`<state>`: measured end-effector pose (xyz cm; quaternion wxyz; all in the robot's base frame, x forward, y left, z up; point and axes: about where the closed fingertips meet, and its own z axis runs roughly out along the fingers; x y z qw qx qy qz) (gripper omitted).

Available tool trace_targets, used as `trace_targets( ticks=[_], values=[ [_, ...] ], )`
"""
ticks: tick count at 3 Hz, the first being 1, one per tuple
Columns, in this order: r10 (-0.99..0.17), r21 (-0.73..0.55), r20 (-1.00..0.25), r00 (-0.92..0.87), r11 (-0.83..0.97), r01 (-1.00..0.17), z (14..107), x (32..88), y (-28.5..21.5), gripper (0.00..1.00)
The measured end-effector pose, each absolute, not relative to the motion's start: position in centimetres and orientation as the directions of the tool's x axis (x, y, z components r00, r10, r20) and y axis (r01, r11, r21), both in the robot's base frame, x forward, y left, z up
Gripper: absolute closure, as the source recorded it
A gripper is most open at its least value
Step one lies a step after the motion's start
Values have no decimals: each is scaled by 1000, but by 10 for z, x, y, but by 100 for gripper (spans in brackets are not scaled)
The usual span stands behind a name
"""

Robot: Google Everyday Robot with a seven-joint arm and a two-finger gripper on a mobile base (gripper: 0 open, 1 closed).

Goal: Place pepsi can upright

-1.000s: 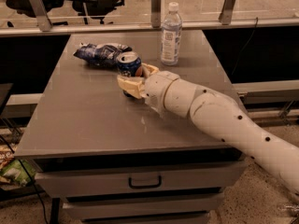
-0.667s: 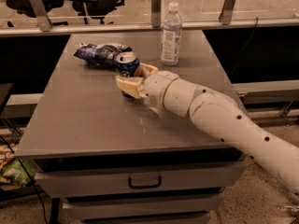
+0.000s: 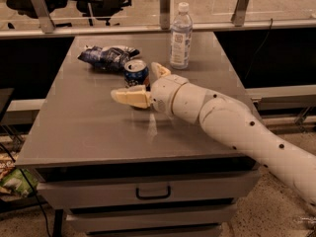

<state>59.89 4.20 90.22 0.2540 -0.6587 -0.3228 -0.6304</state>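
Observation:
The pepsi can [image 3: 136, 73] stands upright on the grey table [image 3: 89, 132], silver top facing up, just in front of the snack bag. My gripper [image 3: 134, 80] is at the can, with the white arm reaching in from the right. Its jaws are spread wide: one finger [image 3: 129, 97] lies in front of the can, the other [image 3: 159, 69] is behind and to the right of it. The fingers stand apart from the can's sides and do not clamp it.
A dark blue and white snack bag [image 3: 106, 57] lies behind and to the left of the can. A clear water bottle [image 3: 180, 36] with a white cap stands at the back of the table. A drawer handle [image 3: 152, 192] is below the front edge.
The fingers have spread apart from the can; the near finger has swung toward the table's front. The can stays upright but has come down slightly, onto the table.

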Motion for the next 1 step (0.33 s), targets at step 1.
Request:
trace_targets(
  ticks=[1],
  values=[
    [105, 72, 994, -3, -663, 746, 902, 599, 42, 0]
  ],
)
